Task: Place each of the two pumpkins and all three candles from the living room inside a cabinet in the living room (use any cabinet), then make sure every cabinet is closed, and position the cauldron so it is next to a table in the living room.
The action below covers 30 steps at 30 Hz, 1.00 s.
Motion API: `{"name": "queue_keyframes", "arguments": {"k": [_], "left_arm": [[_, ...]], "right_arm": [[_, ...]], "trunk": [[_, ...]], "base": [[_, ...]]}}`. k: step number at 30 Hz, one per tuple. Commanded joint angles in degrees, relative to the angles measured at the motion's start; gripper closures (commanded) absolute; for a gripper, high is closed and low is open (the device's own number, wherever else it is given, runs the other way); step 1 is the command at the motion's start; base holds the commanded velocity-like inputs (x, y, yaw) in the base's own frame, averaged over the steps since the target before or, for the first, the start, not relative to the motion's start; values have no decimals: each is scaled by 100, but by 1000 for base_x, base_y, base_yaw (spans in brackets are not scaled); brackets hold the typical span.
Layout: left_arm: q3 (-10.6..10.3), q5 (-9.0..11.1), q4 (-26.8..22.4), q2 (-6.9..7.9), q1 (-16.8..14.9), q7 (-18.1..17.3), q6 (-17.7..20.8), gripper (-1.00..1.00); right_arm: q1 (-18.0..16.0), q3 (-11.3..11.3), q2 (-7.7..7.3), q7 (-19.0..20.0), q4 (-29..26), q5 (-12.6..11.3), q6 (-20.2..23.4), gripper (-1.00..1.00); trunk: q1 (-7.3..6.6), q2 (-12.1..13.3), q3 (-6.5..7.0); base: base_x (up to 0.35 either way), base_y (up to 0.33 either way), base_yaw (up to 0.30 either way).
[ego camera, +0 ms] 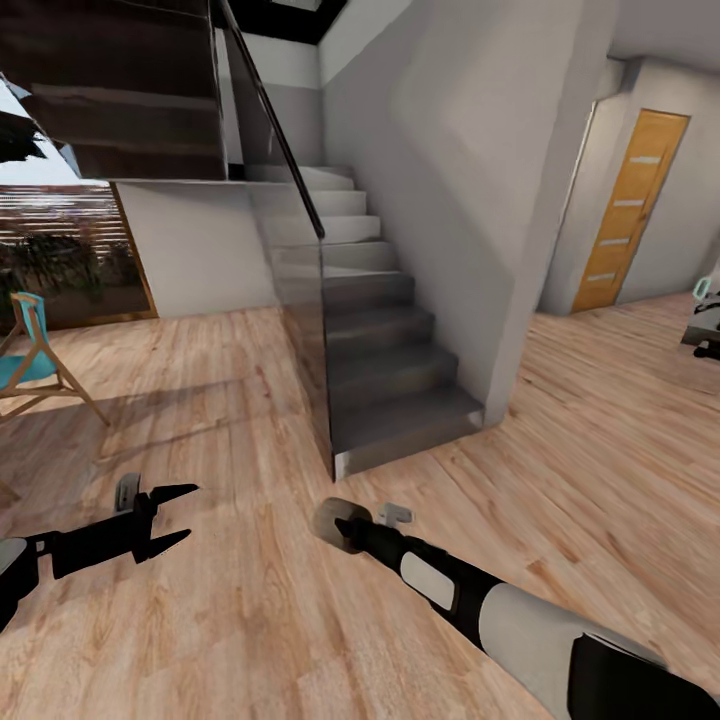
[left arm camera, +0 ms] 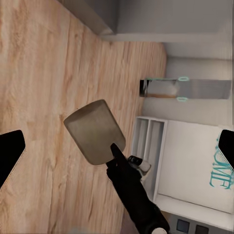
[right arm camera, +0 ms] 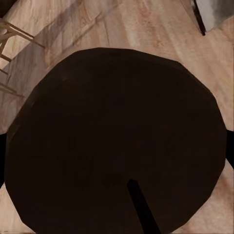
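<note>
Orange door [ego camera: 630, 210] w/ pale stripes; tan wood-grain floor [ego camera: 250, 620]; grey stairs [ego camera: 385, 360]; black end effector [ego camera: 165, 520].

Bright even daylight, soft floor shadows, wide-angle edge distortion

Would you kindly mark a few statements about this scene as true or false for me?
1. The left gripper is open and holds nothing. True.
2. The right gripper holds a pumpkin. False: it grips a pale beige-grey candle.
3. A staircase rises ahead of the robot. True.
4. The door at the far right is blue. False: it is orange wood with pale horizontal strips.
</note>
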Motion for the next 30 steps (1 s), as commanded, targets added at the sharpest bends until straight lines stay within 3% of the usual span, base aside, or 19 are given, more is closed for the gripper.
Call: {"name": "queue_keyframes", "arguments": {"k": [1,8,30], "left_arm": [[-10,51,2,6,-3,32,5,-100],[-12,44,3,6,-3,34,5,-100],[-19,42,3,-1,-3,34,5,-100]], "right_arm": [[-11,33,21,18,8,-39,-14,100],[-13,40,56,-17,8,26,-23,100],[-13,40,57,-10,8,28,-23,100]], "trunk": [[3,-3,-2],[3,-3,22],[3,-3,178]], "base": [[277,238,159],[217,191,82],[7,6,175]]}}
